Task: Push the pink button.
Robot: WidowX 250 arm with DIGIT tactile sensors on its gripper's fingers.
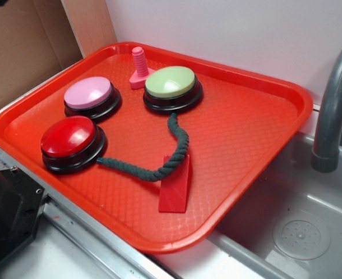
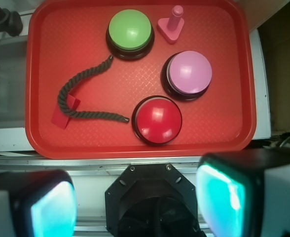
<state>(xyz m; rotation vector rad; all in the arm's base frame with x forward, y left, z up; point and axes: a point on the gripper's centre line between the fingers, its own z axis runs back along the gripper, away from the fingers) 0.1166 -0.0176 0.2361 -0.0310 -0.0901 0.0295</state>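
Note:
The pink button [image 1: 89, 93] [image 2: 189, 72], a pale pink dome on a black round base, sits on the red tray [image 1: 246, 128] [image 2: 86, 138] toward its back left in the exterior view. My gripper [image 2: 135, 202] is open, its two teal-padded fingers [image 2: 54, 210] spread wide at the bottom of the wrist view, high above and short of the tray's near edge, with nothing between them. The gripper does not appear in the exterior view.
On the tray also stand a red button [image 1: 69, 138] [image 2: 158, 120], a green button [image 1: 171, 83] [image 2: 130, 30], a pink bolt on a base [image 1: 139, 67] [image 2: 173, 23], a dark green rope [image 1: 171, 154] [image 2: 81, 94] and a red wedge [image 1: 175, 185] [image 2: 64, 112]. A sink [image 1: 299, 226] and grey faucet [image 1: 334, 104] lie right.

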